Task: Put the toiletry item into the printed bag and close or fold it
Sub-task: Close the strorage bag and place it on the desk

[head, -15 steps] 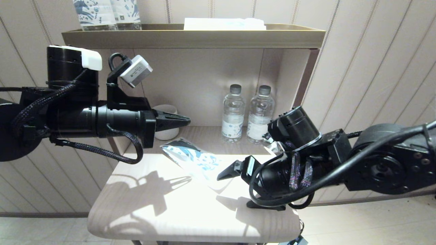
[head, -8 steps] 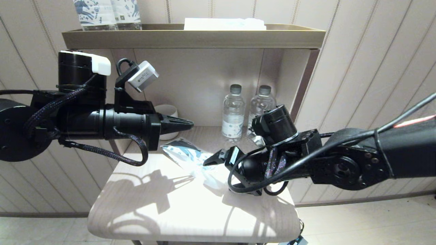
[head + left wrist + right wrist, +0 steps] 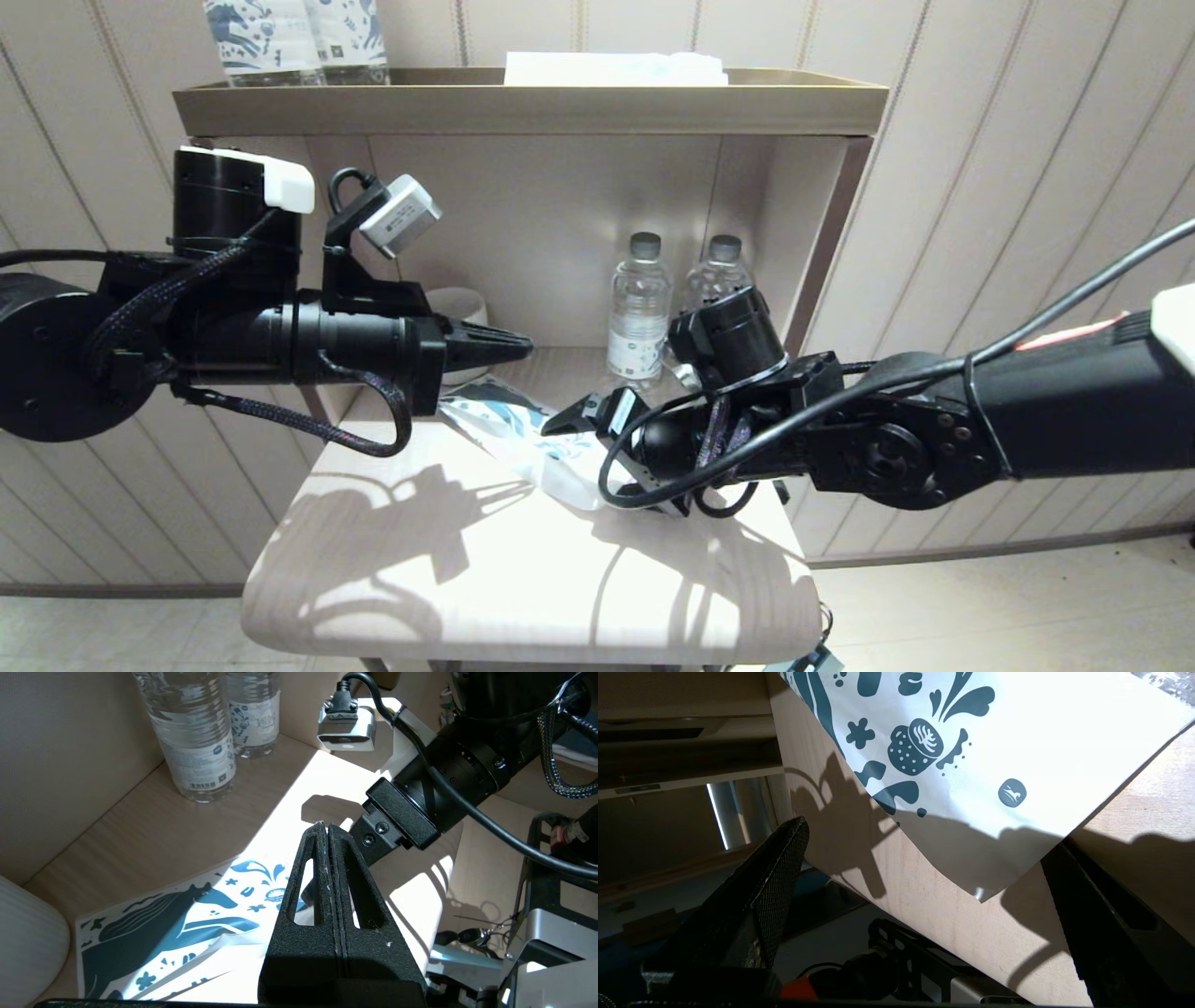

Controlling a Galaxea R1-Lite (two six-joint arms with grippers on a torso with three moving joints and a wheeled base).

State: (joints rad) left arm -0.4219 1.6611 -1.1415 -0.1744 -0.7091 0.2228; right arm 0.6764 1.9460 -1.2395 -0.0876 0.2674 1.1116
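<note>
The printed bag lies flat on the lower shelf, white with a dark blue horse and flowers, partly in bright sun. My right gripper is open at the bag's near right corner. In the right wrist view that corner of the bag pokes between the spread fingers. My left gripper is shut on nothing and hovers high above the bag's far end; its closed tips show to the right of the horse print. The toothbrush is out of view.
Two clear water bottles stand at the back of the shelf, close behind the right arm. A white ribbed cup sits behind the left gripper. The top tray holds horse-print bottles and a flat packet.
My right arm has swung left and towards the shelf, bringing its open gripper up to the bag's corner. The left gripper has drifted slightly right and stays shut.
</note>
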